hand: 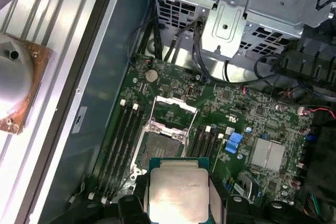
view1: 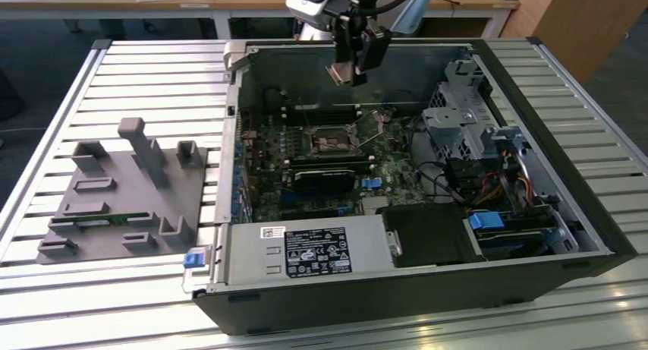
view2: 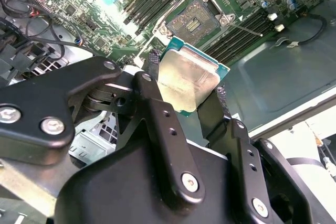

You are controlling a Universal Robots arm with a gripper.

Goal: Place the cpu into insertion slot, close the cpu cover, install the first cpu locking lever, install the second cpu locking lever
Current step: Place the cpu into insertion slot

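Observation:
My gripper [view1: 350, 70] hangs above the open computer case, shut on the cpu [view1: 342, 75], a thin square chip with a pale metal face. In both wrist views the two black fingers clamp opposite edges of the cpu [view2: 189, 80] [hand: 177, 190]. The insertion slot [view1: 329, 143] [view2: 195, 20] [hand: 160, 148] lies bare on the green motherboard [view1: 303, 202], below the chip and apart from it. The cpu cover [hand: 175, 103] is swung open beside the slot. A thin wire lever [view2: 247, 27] sticks out next to the socket.
Long black memory slots [hand: 123, 140] flank the socket. A silver drive cage [view1: 460, 115] and bundled cables [view1: 486, 187] fill the case on the exterior view's right, and a power-supply box [view1: 303, 251] sits at the near wall. A grey parts fixture [view1: 121, 190] lies on the slatted table.

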